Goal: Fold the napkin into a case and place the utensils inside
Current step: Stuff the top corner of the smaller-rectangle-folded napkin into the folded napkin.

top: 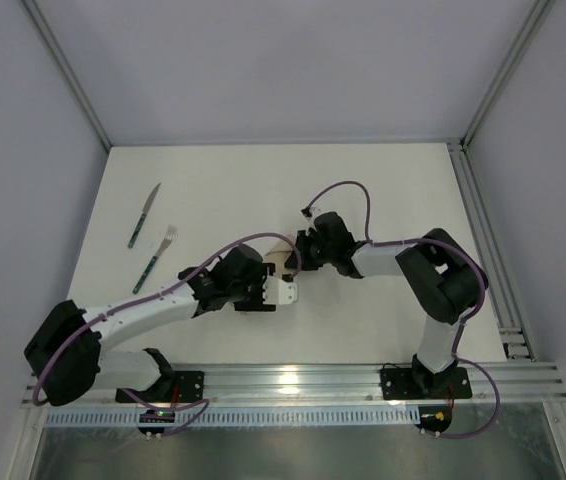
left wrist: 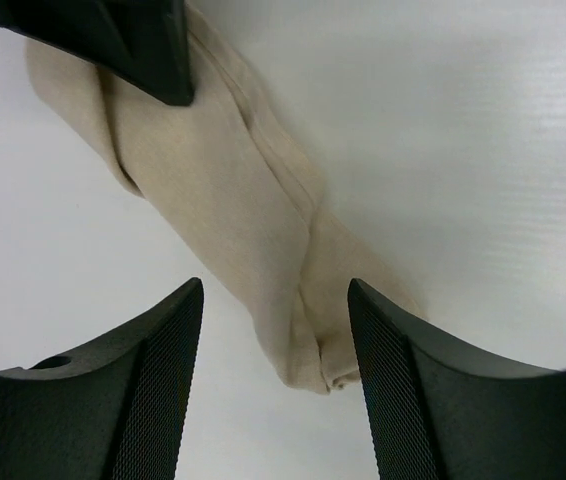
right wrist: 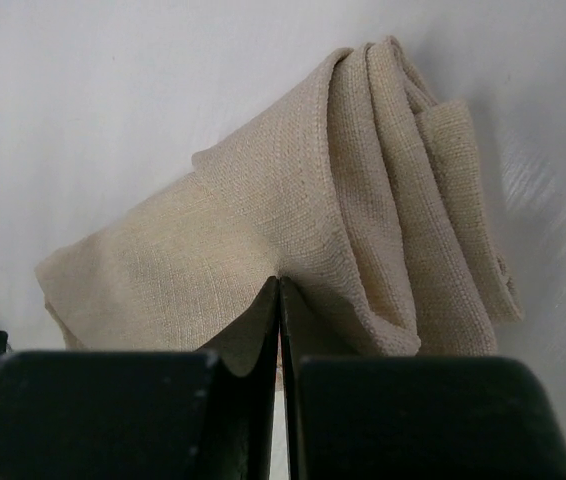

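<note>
The napkin [left wrist: 253, 200] is folded into a narrow case. The left gripper [left wrist: 275, 300] stands apart above it, and the right gripper [right wrist: 280, 290] is closed at its edge. The knife [top: 144, 215] and fork [top: 155, 258] lie far left — not yet inside.

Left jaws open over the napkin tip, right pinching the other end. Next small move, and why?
Probably lower the left gripper and close it on the napkin. Its jaws stand open astride the narrow end, gripping nothing, while the right gripper pinches the other end; fork and knife lie untouched off to the left.
</note>
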{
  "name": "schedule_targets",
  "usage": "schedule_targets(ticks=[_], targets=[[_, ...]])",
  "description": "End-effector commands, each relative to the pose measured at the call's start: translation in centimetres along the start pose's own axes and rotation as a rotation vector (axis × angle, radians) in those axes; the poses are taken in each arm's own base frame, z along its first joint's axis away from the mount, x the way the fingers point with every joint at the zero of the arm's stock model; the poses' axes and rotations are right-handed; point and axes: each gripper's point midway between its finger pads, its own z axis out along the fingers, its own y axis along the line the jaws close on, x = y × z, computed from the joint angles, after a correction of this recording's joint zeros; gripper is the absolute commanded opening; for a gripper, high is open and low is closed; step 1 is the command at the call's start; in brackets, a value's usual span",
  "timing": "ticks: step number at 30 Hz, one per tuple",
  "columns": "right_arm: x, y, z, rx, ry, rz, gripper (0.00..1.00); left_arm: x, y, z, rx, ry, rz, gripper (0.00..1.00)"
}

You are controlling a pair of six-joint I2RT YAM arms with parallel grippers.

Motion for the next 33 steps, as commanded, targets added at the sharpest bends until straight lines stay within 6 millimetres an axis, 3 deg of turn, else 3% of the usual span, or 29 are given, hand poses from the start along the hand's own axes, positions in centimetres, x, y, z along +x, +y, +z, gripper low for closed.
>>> schedule_targets(ticks=[1, 8, 15, 21, 24, 26, 28, 32, 33], targets=[[0.1, 0.4, -0.2, -0.025, -0.011, 0.039, 0.04, -2.7, 2.1, 0.6, -0.048, -0.063, -0.085, 0.62], [-0.2, 0.5, -0.4, -0.059, -0.025, 0.084, 0.04, -2.6, 1.7, 5.0, -0.078, 0.077, 0.032, 0.71], [-0.2, 0.8, -0.7, -0.075, -0.029, 0.086, 0.04, -1.8, 1.7, 7.7, -0.132, 0.179, 0.1, 0.7], [-0.9, 0.9, -1.1, -0.084, -0.047, 0.087, 0.04, 0.0, -0.5, 8.2, -0.07, 0.257, 0.133, 0.41], [-1.2, 1.1, -1.4, -0.094, -0.054, 0.084, 0.04, 0.3, -0.8, 7.9, -0.054, 0.271, 0.127, 0.35], [-1.6, 1.4, -1.7, -0.107, -0.061, 0.079, 0.04, 0.5, -1.1, 7.8, -0.041, 0.279, 0.129, 0.24], [-1.9, 1.7, -1.9, -0.115, -0.066, 0.076, 0.04, 0.4, -1.0, 7.9, -0.04, 0.28, 0.128, 0.03], [-2.7, 3.1, -3.1, -0.163, -0.081, 0.031, 0.05, 0.2, -1.0, 7.7, -0.038, 0.263, 0.13, 0.0], [-3.6, 3.8, -3.8, -0.175, -0.101, 0.012, 0.09, -0.1, -0.9, 7.6, -0.041, 0.25, 0.126, 0.0]])
